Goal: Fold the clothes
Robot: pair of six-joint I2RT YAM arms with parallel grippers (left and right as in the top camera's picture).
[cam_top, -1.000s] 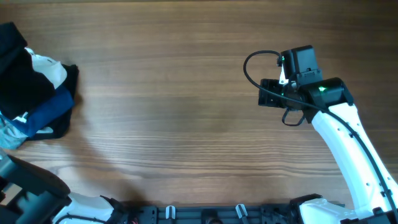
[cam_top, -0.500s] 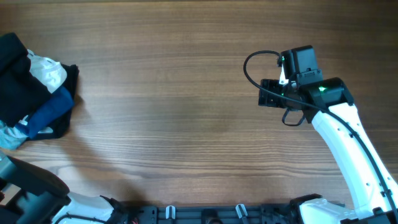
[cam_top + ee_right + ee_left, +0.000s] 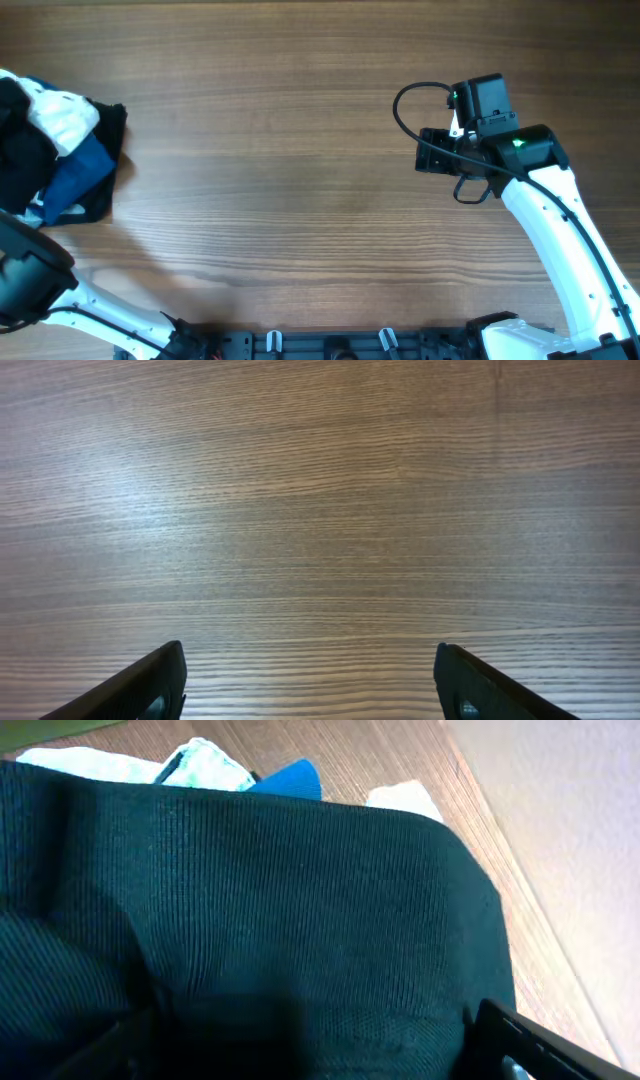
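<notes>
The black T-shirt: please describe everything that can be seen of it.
The black T-shirt lies crumpled, not folded, in a pile at the far left edge of the table, with a white garment partly under it and a blue garment against it. Up close it looks like a soft, fine-ribbed knit with rounded folds, bulging between the spread fingers of the left gripper. No lettering shows.
</notes>
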